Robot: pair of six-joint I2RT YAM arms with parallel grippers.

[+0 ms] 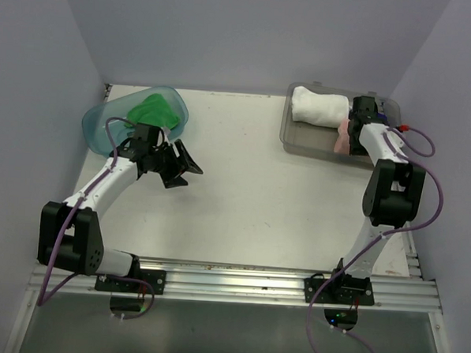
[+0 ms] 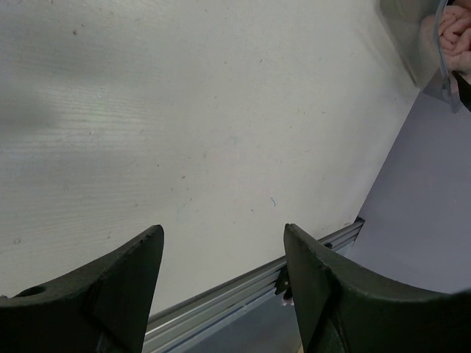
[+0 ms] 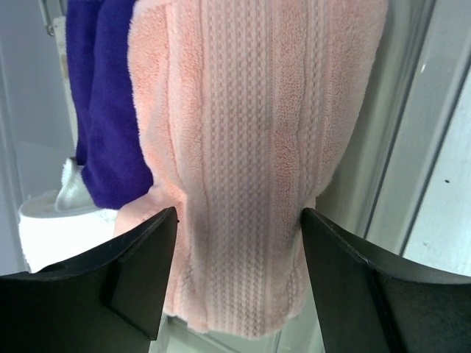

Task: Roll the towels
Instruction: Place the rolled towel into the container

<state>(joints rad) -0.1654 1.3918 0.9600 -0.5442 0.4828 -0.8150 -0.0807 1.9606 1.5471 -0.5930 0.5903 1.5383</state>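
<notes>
White towel (image 1: 318, 106), seen from above, lies rolled in the tray (image 1: 285, 136), likely stowed as finished; green towel (image 1: 154, 109) waits in the tub (image 1: 92, 125). Left wrist: left tool (image 2: 222, 229) spread, holding nothing, over the table (image 2: 184, 110). Right wrist: right tool (image 3: 239, 213) parted astride the rolled pink towel (image 3: 250, 132), apparently setting it beside the purple towel (image 3: 110, 103).

Towels (image 1: 320, 106) in right tray (image 1: 301, 138), towel (image 1: 154, 109) in left tub (image 1: 92, 127)
</notes>
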